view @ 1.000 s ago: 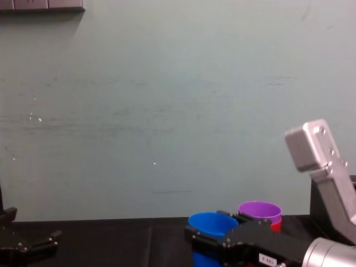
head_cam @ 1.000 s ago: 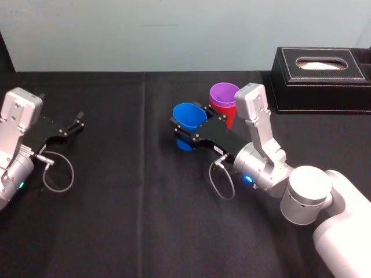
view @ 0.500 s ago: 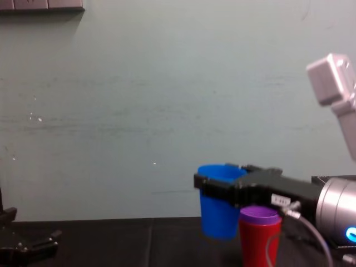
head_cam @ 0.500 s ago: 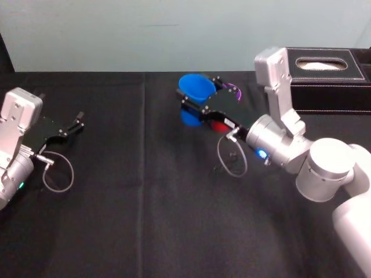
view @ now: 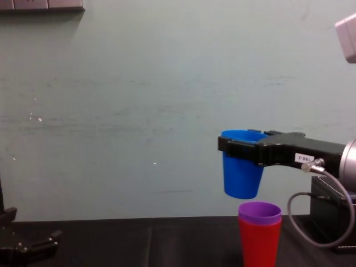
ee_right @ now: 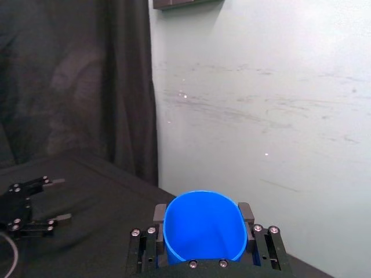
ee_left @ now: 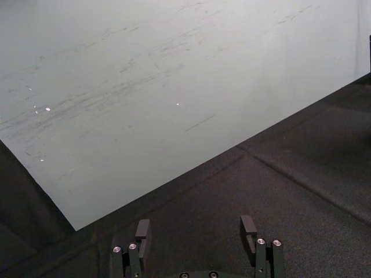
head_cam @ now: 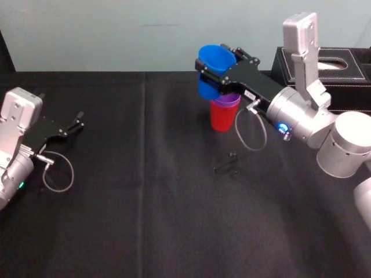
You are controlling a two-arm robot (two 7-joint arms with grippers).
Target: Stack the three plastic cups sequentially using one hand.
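Fingers [view: 228, 146] of the right gripper [head_cam: 213, 69] are clamped on the blue cup [view: 241, 175], held just above the purple cup [view: 260, 213] nested in the red cup [view: 258, 245]. Its white label [view: 305, 158] is unreadable. Left gripper [head_cam: 77, 120] is parked left, spread wide.

The blue cup [view: 241, 178] hangs upright above the purple cup [view: 260, 213], seemingly nested in the red cup [view: 259, 245].
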